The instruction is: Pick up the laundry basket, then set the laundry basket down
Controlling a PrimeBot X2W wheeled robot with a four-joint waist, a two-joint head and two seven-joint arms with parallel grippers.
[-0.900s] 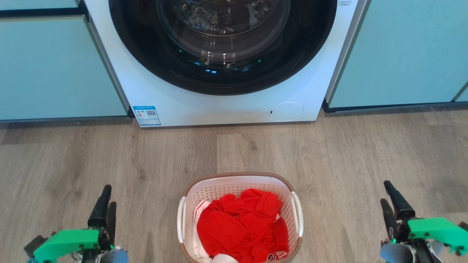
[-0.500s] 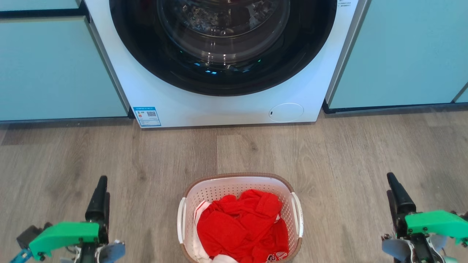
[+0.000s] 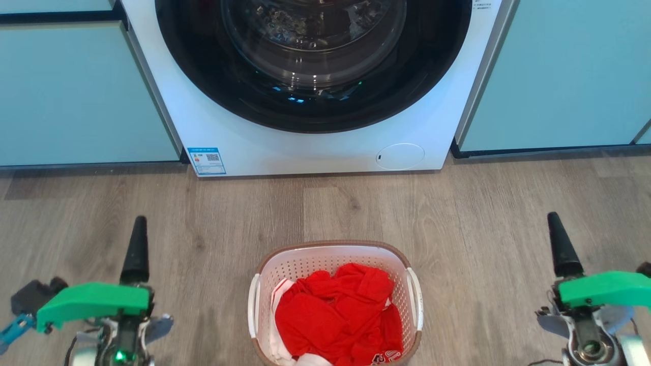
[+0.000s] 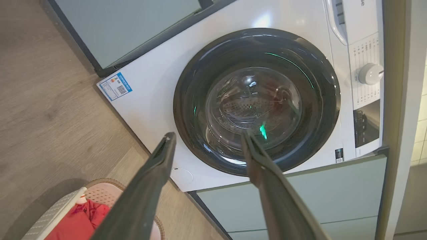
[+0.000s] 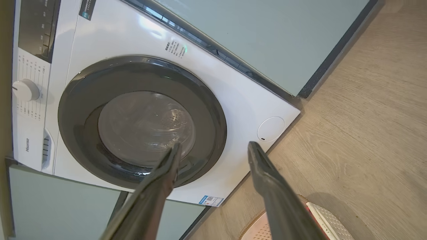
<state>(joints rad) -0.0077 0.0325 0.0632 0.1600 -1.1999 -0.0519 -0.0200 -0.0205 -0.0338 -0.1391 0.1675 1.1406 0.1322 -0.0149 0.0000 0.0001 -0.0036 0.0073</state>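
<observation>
The basket [image 3: 305, 265] stands on the floor [image 3: 457, 213] before the washer [image 3: 305, 152]. Our left claw [image 4: 208, 135] and right claw [image 5: 214, 144] flank it, released and well apart. We should close inward evenly on both handles [image 3: 417, 300].

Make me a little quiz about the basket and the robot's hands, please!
1. True or false: the laundry basket stands on the floor in front of the washing machine.
2. What colour are most of the clothes in the basket? A blue, B red, C green.
3. Fill in: the left gripper and the right gripper are both ____, holding nothing.

Key: 1 true; 2 B; 3 open.
</observation>
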